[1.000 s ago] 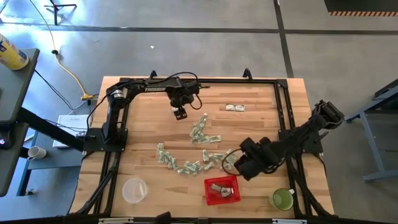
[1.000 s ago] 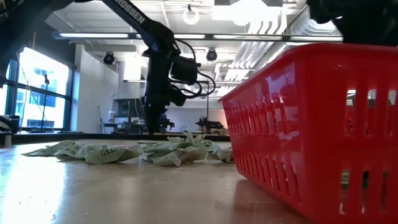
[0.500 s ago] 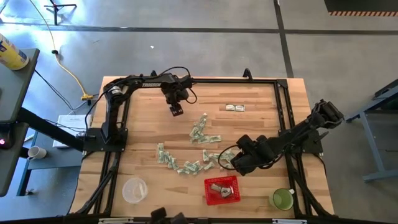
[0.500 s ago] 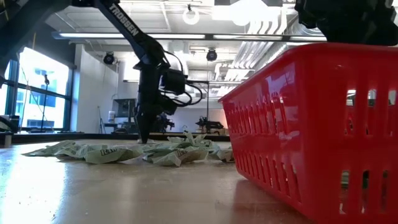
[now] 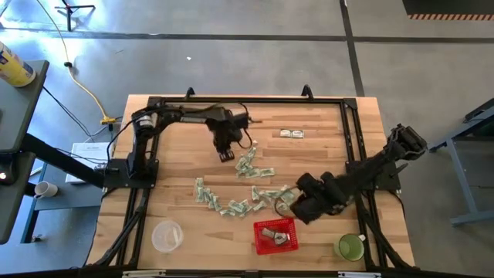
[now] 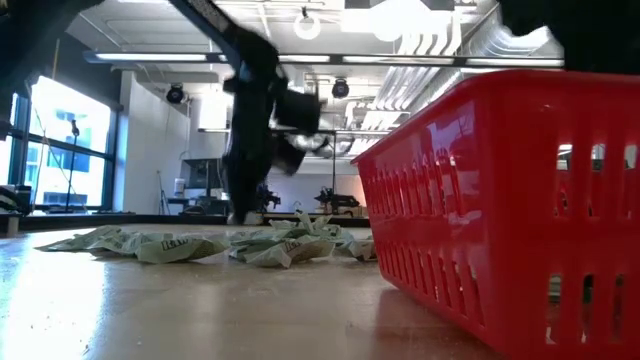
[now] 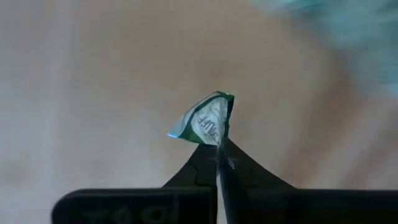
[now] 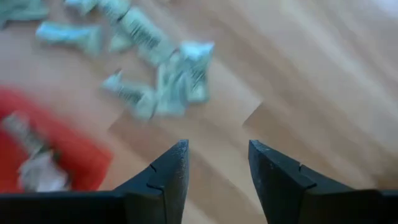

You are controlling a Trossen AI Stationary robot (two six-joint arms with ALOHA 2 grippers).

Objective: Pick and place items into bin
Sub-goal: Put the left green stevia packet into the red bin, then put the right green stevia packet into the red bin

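Note:
Several small green-and-white wrapped items (image 5: 247, 189) lie scattered over the middle of the wooden table, also low in the low view (image 6: 250, 245). The red bin (image 5: 275, 235) stands near the front edge with a few items inside. My left gripper (image 5: 226, 154) is at the far end of the scatter, shut on one item (image 7: 207, 119). My right gripper (image 5: 293, 205) hangs open just beyond the bin's far right corner, with nothing between its fingers (image 8: 176, 168). The bin (image 8: 43, 155) and some items (image 8: 168, 81) lie ahead of it. My left gripper pinches one corner of the wrapped item (image 7: 215, 135) between its two shut fingertips. The rest of the crinkled wrapper sticks out beyond the tips. The fingers point down at the table; whether the item is clear of the wood, I cannot tell.
A clear round container (image 5: 167, 235) stands at the front left and a green cup (image 5: 350, 247) at the front right. Two more wrapped pieces (image 5: 292, 133) lie apart at the far right. Bare wood shows left of the scatter.
My left gripper first drew back toward the table's far left, then came toward the near edge and a little right, to the far end of the scattered items.

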